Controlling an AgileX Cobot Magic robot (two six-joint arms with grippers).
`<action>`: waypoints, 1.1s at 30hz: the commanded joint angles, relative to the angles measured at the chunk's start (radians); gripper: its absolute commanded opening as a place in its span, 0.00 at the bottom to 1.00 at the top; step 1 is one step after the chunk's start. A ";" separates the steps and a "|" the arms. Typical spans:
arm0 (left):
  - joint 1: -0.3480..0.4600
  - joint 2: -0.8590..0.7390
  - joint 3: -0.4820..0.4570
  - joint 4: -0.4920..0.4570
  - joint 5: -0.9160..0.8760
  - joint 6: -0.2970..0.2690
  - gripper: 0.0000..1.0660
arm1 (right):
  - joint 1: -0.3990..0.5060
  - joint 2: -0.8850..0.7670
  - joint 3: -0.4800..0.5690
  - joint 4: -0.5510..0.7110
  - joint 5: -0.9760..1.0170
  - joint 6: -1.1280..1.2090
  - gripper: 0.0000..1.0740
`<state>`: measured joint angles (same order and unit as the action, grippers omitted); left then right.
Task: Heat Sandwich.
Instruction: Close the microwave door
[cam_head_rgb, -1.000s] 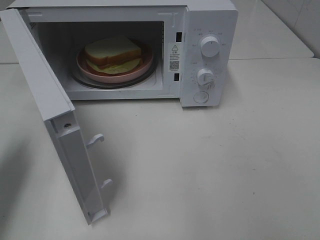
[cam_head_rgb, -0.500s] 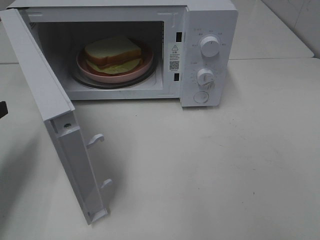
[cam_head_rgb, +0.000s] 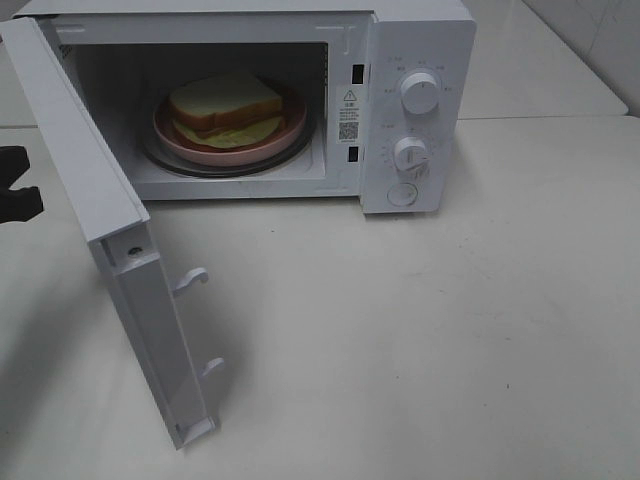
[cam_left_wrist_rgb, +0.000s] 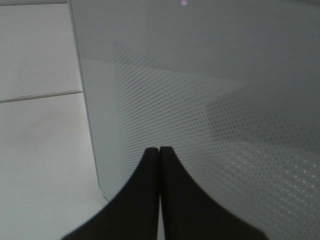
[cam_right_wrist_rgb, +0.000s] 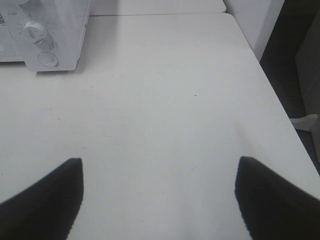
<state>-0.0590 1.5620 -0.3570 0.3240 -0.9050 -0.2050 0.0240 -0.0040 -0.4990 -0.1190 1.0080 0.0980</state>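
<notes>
White tabletop (cam_head_rgb: 450, 330) | microwave (cam_head_rgb: 420, 60) on it, door (cam_head_rgb: 90, 190) open | sandwich (cam_head_rgb: 225, 100) inside

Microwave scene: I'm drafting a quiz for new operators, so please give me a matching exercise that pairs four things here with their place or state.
Things
1. sandwich
2. microwave door
3. left gripper
4. right gripper

Place or state
a. jaws wide apart above the bare table
b. swung open
c. on the pink plate inside the microwave
d. shut, fingertips together, facing the door's dotted outer panel

Pairs: 1-c, 2-b, 3-d, 4-a
</notes>
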 joint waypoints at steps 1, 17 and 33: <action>-0.005 0.008 -0.009 0.017 -0.036 -0.022 0.00 | -0.009 -0.027 0.000 -0.001 -0.014 -0.007 0.70; -0.167 0.049 -0.018 -0.087 -0.077 0.008 0.00 | -0.009 -0.027 0.000 -0.001 -0.014 -0.007 0.70; -0.354 0.081 -0.130 -0.257 -0.024 0.115 0.00 | -0.009 -0.027 0.000 -0.001 -0.014 -0.007 0.70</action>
<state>-0.4070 1.6430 -0.4760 0.0840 -0.9310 -0.1020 0.0240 -0.0040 -0.4990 -0.1190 1.0080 0.0980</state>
